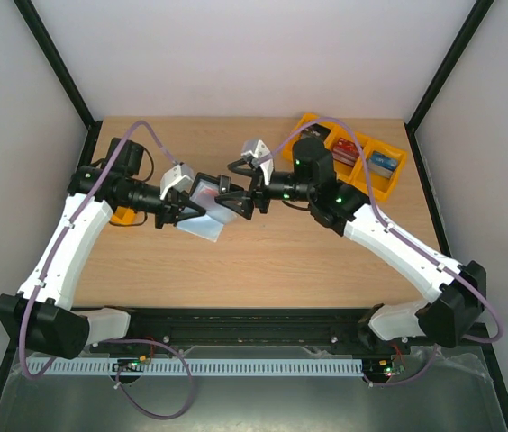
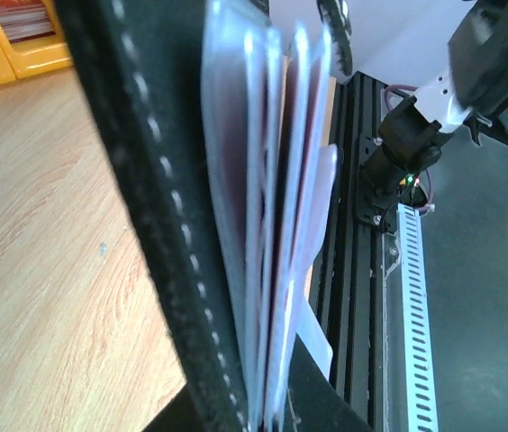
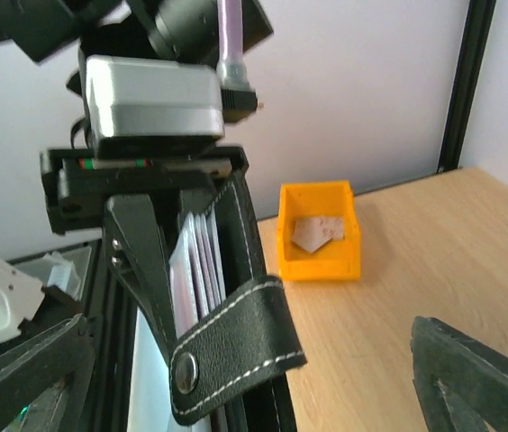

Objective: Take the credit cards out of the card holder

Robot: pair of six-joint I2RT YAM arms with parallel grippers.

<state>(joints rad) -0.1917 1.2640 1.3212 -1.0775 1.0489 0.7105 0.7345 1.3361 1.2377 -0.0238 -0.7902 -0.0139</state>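
Several credit cards sit tucked in the card holder, which the closed left pincer holds above the counter. The right pincer gapes just beside it. They look thin, light, stiff and slick — best pinched by an exposed edge.

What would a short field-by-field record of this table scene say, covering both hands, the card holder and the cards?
left hand: shut on the card holder, holding it raised
right hand: open, beside the holder, gripping nothing
card holder: black, snap tab unfastened
credit cards: several in the holder's clear pockets
orange bin: two pale cards inside
yellow tray: card stacks, far right corner
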